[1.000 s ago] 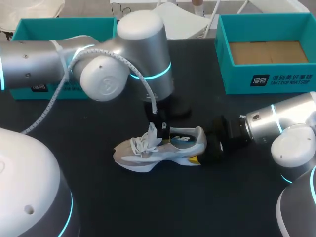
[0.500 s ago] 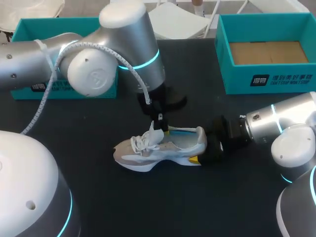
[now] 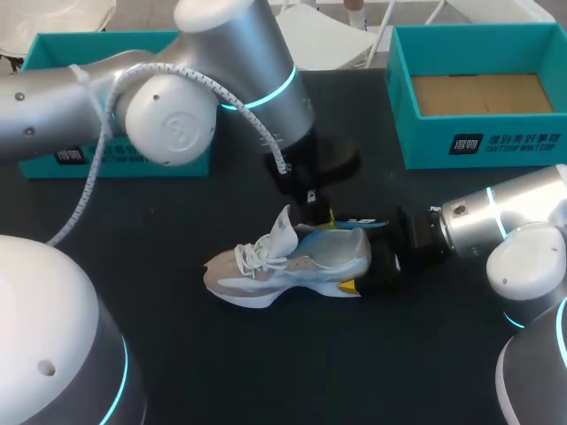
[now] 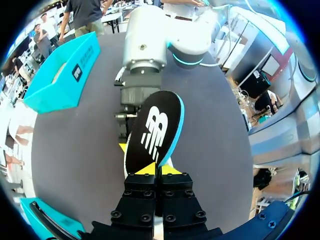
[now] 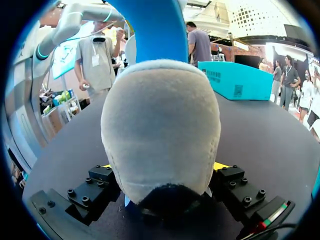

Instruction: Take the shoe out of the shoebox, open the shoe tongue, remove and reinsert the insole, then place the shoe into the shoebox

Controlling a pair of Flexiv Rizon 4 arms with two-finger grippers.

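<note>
Jaws of both grippers are clamped: the right gripper (image 3: 376, 266) on the shoe's heel, the left gripper (image 4: 160, 170) on one end of the insole. On the black table (image 3: 266, 354), the teal shoebox (image 3: 478, 146) sits at two o'clock. The grey-white shoe (image 3: 292, 261) lies at centre, toe toward nine. The black, blue-edged insole (image 3: 354, 223) is over its opening.

The black table (image 3: 266, 363) carries a pale shoe (image 3: 292, 264) near its middle. A teal shoebox (image 3: 400, 97) stands far right; another teal box (image 3: 106, 41) far left.

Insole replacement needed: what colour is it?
The insole is black with a white logo and blue edge; clearest in left wrist view.
</note>
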